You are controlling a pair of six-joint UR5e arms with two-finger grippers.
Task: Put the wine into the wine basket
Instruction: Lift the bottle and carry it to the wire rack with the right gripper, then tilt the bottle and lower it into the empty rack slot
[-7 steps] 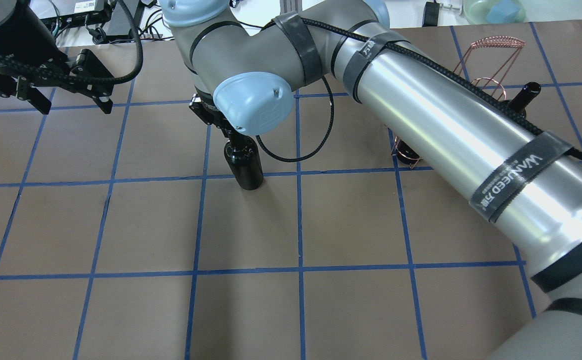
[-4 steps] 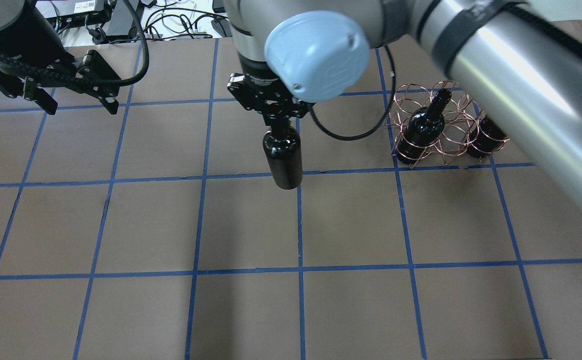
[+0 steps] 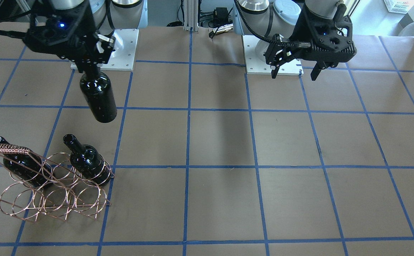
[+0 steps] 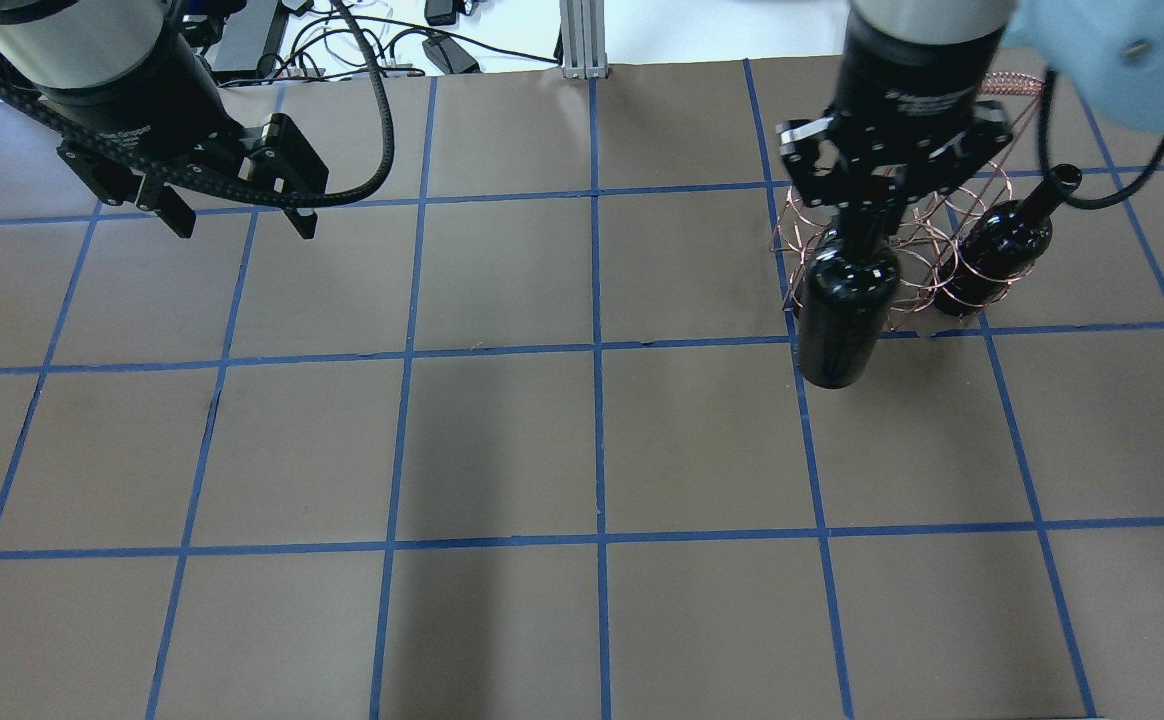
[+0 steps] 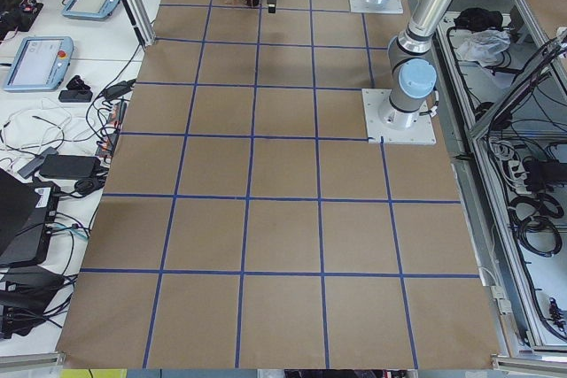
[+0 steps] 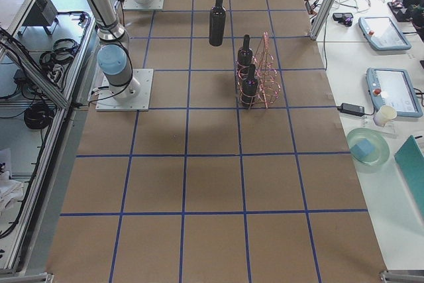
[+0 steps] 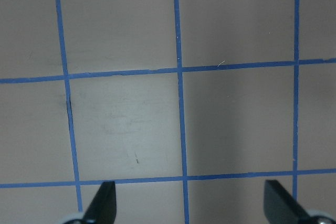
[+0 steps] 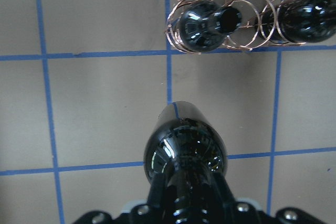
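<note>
A brown table (image 4: 292, 450) crossed by blue tape lines (image 4: 599, 440).

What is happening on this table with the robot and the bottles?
The right gripper holds a dark wine bottle by its neck, and the bottle hangs clear of the table, beside the copper wine basket and not yet in it. Two like bottles already stand in the basket, while its other rings are empty. The left gripper hovers open and empty on the far side of the table.
</note>
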